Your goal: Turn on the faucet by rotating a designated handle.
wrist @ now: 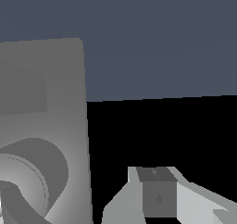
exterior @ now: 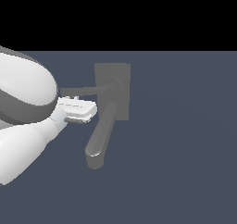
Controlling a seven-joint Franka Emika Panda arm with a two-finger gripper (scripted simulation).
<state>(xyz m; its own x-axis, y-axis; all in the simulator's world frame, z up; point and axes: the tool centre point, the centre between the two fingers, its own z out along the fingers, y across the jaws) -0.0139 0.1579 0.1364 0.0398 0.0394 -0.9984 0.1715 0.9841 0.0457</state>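
The matte grey faucet has a rectangular block base, and its thick spout slopes down toward the exterior view's left. The handle is a thin flat bar that runs from the round hub toward the exterior view's left. My white gripper sits just under the handle's outer part, to the left of the spout. Its fingertips are not distinct there. In the wrist view the block's face and the hub fill one side. One dark finger pad shows beside them, with nothing seen in its grasp.
My bulky white arm fills the exterior view's left side. A flat blue-grey floor lies around the faucet, with black background above it.
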